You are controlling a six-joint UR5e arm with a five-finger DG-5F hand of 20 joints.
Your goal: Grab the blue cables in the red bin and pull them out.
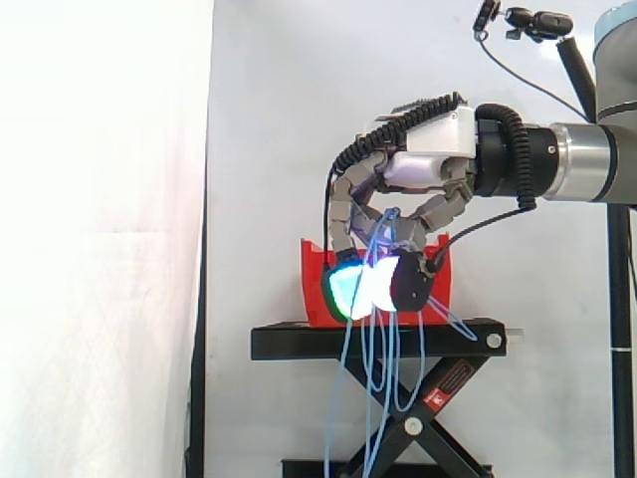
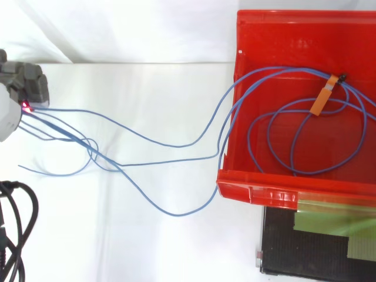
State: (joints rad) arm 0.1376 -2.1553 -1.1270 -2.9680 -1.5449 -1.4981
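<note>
black stand (image 1: 378, 339) w/ red bin (image 2: 252, 188) on top. hand (image 1: 428, 159) curled tight round blue cables (image 2: 179, 215), well out from bin. strands run over front wall, coils + orange tag (image 2: 322, 100) inside. looks mid-pull; next: draw further from bin w/o losing grip.
</note>
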